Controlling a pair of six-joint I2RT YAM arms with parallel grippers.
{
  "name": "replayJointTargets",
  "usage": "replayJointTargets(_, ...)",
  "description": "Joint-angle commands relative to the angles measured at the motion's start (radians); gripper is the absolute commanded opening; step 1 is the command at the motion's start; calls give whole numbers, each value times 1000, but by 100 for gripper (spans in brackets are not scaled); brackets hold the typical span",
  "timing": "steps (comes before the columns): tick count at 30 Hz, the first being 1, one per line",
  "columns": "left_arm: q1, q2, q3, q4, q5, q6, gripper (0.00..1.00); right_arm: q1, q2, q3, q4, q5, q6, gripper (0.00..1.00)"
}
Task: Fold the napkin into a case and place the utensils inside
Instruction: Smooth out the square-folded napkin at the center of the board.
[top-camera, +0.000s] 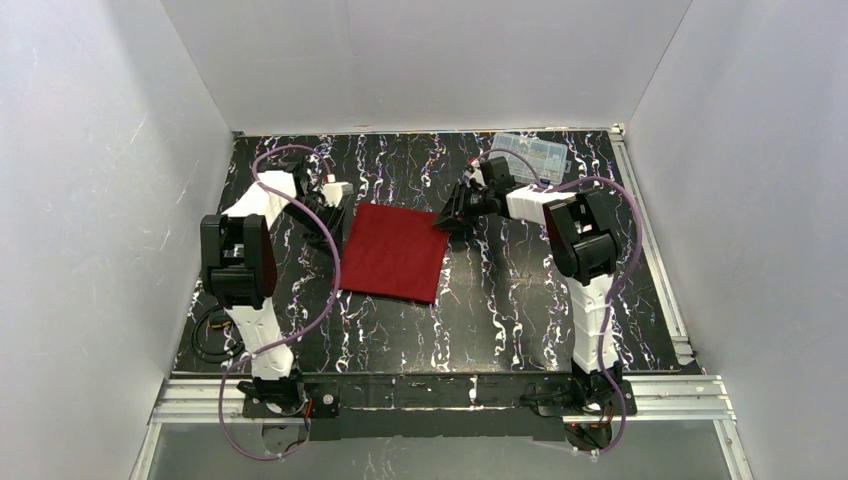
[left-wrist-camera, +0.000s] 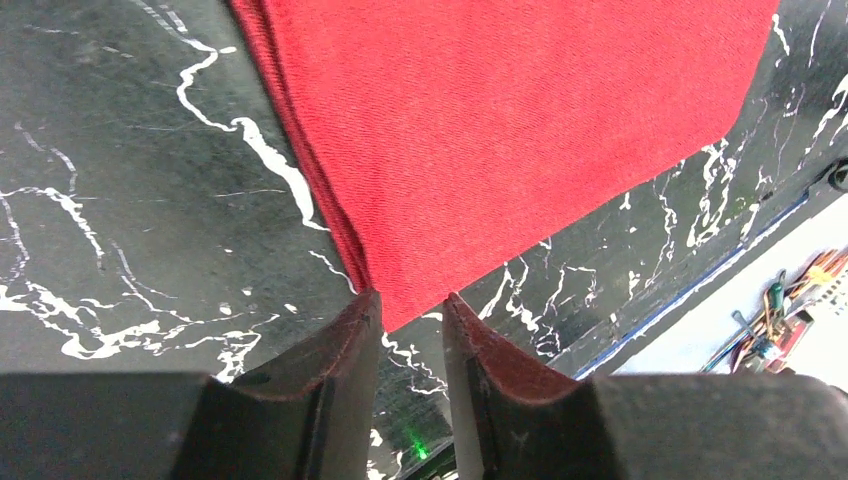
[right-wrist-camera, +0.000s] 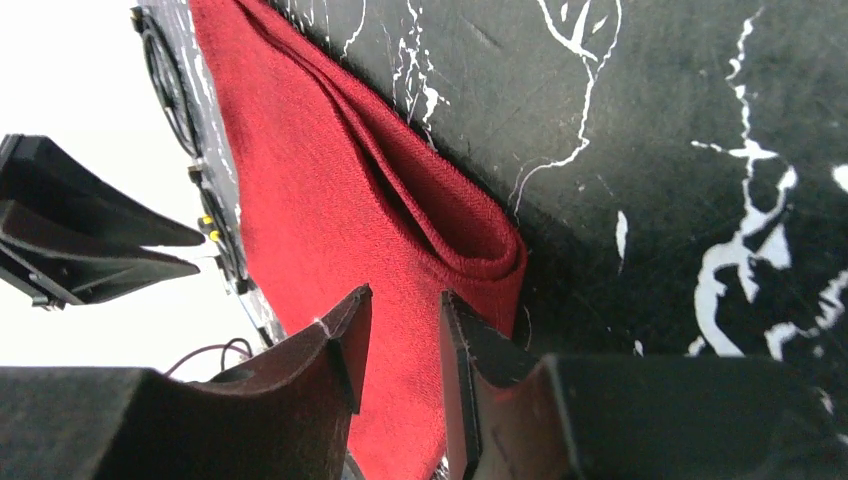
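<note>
The napkin (top-camera: 392, 252) is laid folded in layers on the desk (top-camera: 500, 310), toward its far middle. It is judged light, limp and likely to slide apart layer by layer, so all layers are best pinched together at a corner or along the rolled edge. The left fingers (left-wrist-camera: 340, 350) are slightly parted at one corner, with nothing clamped. The right fingers (right-wrist-camera: 330, 360) are parted over the fold; whether cloth is pinched cannot be told. The utensils cannot be made out anywhere, and the number of layers is hidden.
</note>
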Motion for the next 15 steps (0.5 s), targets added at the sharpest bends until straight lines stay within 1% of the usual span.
replayJointTargets(1,-64,-133,-16,-64,40,-17,26,-9,10,-24,149,-38,81,39)
replayJointTargets(3,-99,-166,-42,-60,47,-17,24,-9,7,-27,167,-42,92,38)
replayJointTargets(5,-129,-171,-67,-47,18,-11,21,-11,10,-23,164,-40,91,38)
replayJointTargets(6,-133,-161,-76,-38,-5,-7,17,-13,12,-23,171,-43,95,38)
replayJointTargets(8,-134,-133,-87,-25,-39,0,12,-15,12,-30,200,-55,112,37)
replayJointTargets(15,-135,-43,-144,50,-147,38,7,-19,25,-33,223,-38,127,36)
